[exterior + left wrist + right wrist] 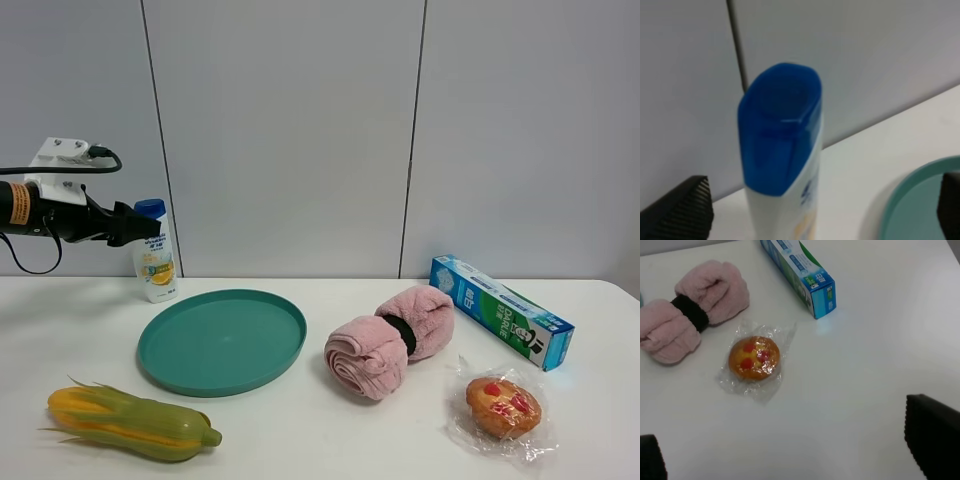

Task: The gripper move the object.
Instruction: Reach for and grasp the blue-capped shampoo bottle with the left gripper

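Note:
The white shampoo bottle [155, 262] with a blue cap and an orange fruit label stands upright at the back left of the table, by the wall. My left gripper [143, 226] comes in from the left at cap height. In the left wrist view the bottle [782, 150] stands between the two black fingertips [680, 210], which are wide apart and do not touch it. The left gripper [815, 212] is open. My right gripper [792, 450] is open and empty above bare table; its arm is out of the exterior high view.
A teal plate [222, 340] lies just in front of the bottle. A corn cob [130, 422] lies front left. A pink rolled towel [390, 340], a blue-green toothpaste box [500, 310] and a wrapped muffin [502, 407] lie on the right.

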Motion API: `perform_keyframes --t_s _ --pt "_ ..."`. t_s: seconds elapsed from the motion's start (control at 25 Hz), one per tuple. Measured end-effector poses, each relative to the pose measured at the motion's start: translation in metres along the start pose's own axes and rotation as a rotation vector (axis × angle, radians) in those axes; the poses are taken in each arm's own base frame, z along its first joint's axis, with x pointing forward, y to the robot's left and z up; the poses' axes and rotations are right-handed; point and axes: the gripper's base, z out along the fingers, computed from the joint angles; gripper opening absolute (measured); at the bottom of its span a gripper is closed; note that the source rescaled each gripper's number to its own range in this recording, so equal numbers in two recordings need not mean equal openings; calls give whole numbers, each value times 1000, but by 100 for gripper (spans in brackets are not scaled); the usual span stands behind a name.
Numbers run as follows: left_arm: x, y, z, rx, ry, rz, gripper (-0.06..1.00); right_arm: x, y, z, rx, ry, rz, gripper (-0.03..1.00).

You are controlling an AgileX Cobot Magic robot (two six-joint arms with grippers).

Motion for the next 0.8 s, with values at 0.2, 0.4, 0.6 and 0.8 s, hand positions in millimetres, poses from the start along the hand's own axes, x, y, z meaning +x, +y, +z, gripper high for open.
perform_keyframes --t_s 0.2,0.4,0.6,0.8 --pt "6 10 8 -37 25 97 100 0 0 0 0 0 0 100" --pt "12 25 26 -46 12 84 100 0 0 0 0 0 0 100" --pt "16 29 42 -39 5 86 100 0 0 0 0 0 0 100" --pt "29 27 61 -16 15 71 100 0 0 0 0 0 0 100"
